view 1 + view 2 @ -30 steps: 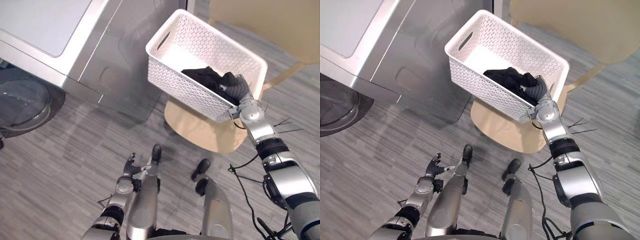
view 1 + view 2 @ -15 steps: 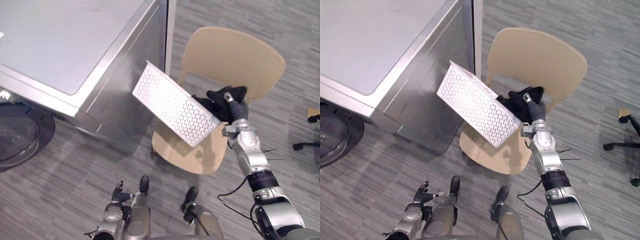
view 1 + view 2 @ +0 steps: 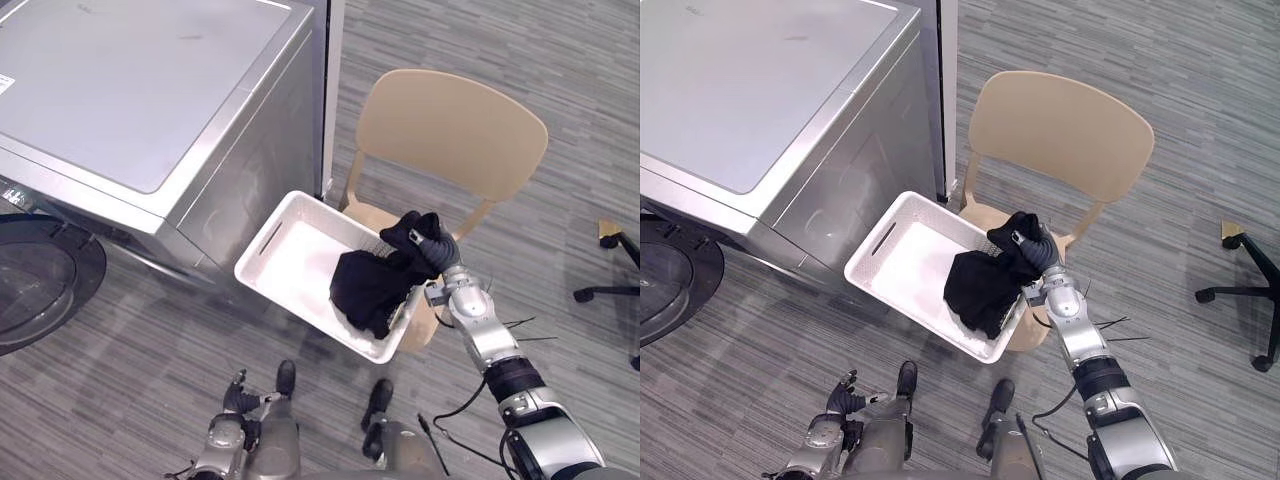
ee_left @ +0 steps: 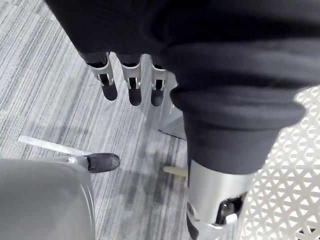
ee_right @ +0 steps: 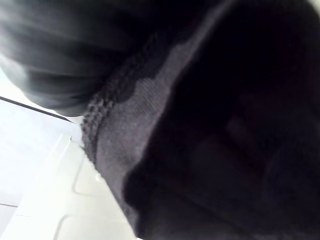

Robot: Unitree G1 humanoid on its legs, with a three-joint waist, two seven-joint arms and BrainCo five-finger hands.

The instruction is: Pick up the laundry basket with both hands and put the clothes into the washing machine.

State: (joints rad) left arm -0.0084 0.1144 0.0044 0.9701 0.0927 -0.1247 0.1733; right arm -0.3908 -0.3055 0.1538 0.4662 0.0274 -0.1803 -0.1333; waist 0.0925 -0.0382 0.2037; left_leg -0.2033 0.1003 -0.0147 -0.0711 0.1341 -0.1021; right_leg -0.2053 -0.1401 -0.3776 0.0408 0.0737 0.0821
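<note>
The white lattice laundry basket (image 3: 290, 265) rests level and open side up on a chair's seat, beside the washing machine (image 3: 140, 90). A heap of black clothes (image 3: 368, 288) lies at its right end. My right hand (image 3: 440, 254) grips the clothes at that end, with black cloth bunched over its fingers; up close, the right wrist view has the dark cloth (image 5: 225, 125) against the basket's white wall (image 5: 40, 190). My left hand (image 3: 234, 388) hangs low near the floor, away from the basket. Its fingers (image 4: 130, 82) are straight and hold nothing.
The silver washing machine stands at the left, its round door (image 3: 40, 290) open low at the far left. A tan wooden chair (image 3: 455, 130) stands under the basket. An office chair's wheeled base (image 3: 1240, 290) stands on the grey floor at the right.
The basket has swung down from a steep tilt to level, now resting on the chair's seat, with the clothes still inside. The camera has shifted. The left hand stays low.
</note>
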